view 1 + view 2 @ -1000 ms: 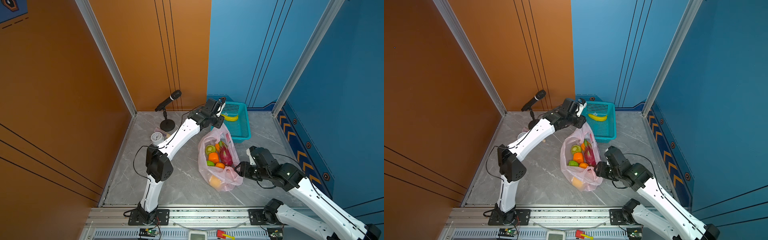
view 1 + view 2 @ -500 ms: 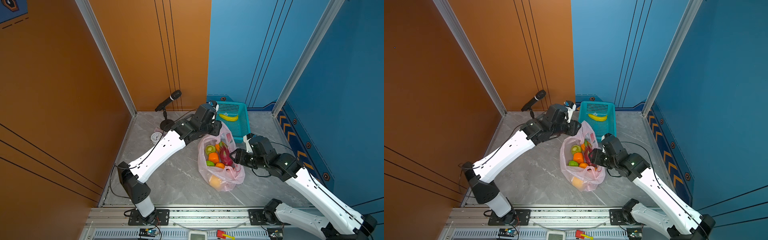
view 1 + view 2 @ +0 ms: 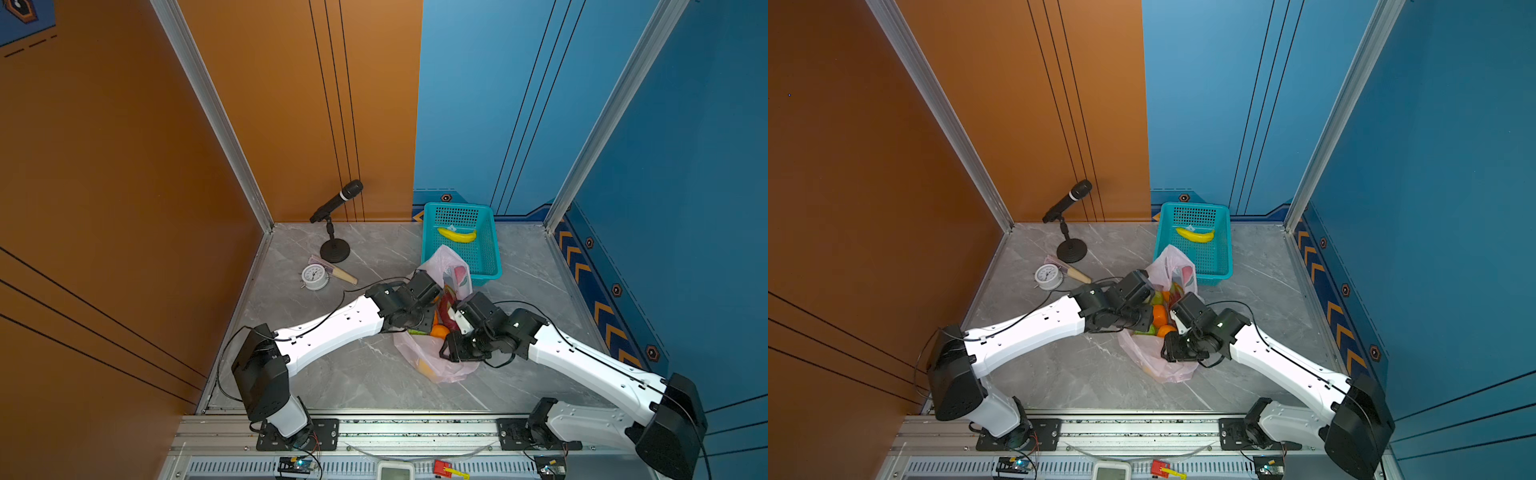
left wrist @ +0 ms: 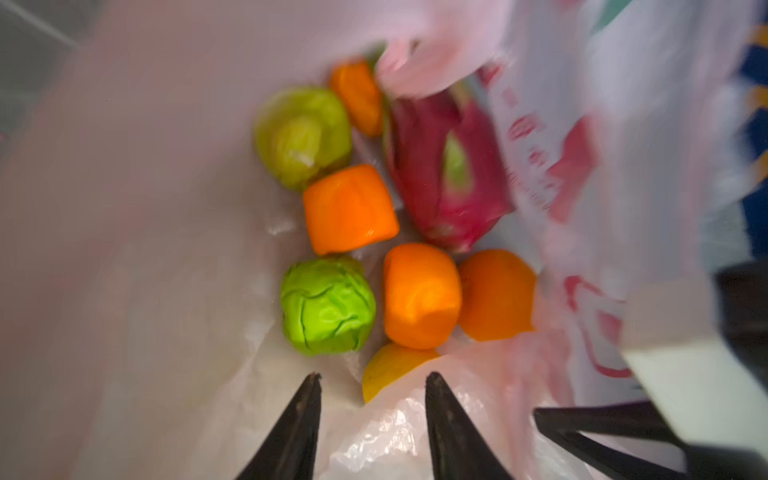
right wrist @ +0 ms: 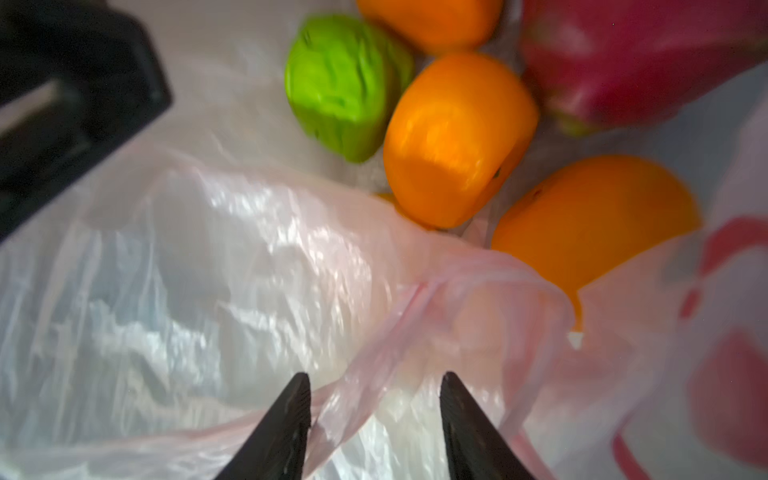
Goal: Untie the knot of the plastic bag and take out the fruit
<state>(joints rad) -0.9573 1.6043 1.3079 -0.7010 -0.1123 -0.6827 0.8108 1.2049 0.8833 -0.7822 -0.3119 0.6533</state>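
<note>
**Inspector:** Position of the plastic bag point(image 3: 446, 266)?

**Assistant:** On the grey counter point(image 3: 353, 374), mid-field. Its far end is just beside the teal basket point(image 3: 482, 259), which holds 1 banana point(image 3: 457, 235). In both top views the bag lies between the 2 arms.

**Inspector:** Condition of the bag?

**Assistant:** The mouth is open, with the fruit point(image 3: 1158, 313) showing inside. A slack handle loop point(image 5: 498, 286) lies over the film. I cannot make out the knot in any view.

**Inspector:** Contents?

**Assistant:** All of it is inside the bag. The left wrist view shows 4 tangerines point(image 4: 349, 208), 1 dragon fruit point(image 4: 444, 174), 2 green fruits point(image 4: 328, 305) and part of 1 yellow fruit point(image 4: 395, 365), packed touching one another.

**Inspector:** State of the left jaws?

**Assistant:** The left arm point(image 3: 332, 328) reaches in from the left, with its wrist over the bag mouth. The jaws are partly open, tips apart above the film and the yellow fruit, and they hold nothing.

**Inspector:** And the right jaws?

**Assistant:** The right arm point(image 3: 582, 357) comes in from the right, with its wrist at the bag's near side. These jaws are also apart. Bag film and the loop's strap run between the tips, not pinched. The view is blurred.

**Inspector:** Other items?

**Assistant:** A microphone point(image 3: 336, 201) on its stand and a clock point(image 3: 314, 276), both well apart from the bag, to the left.
</note>
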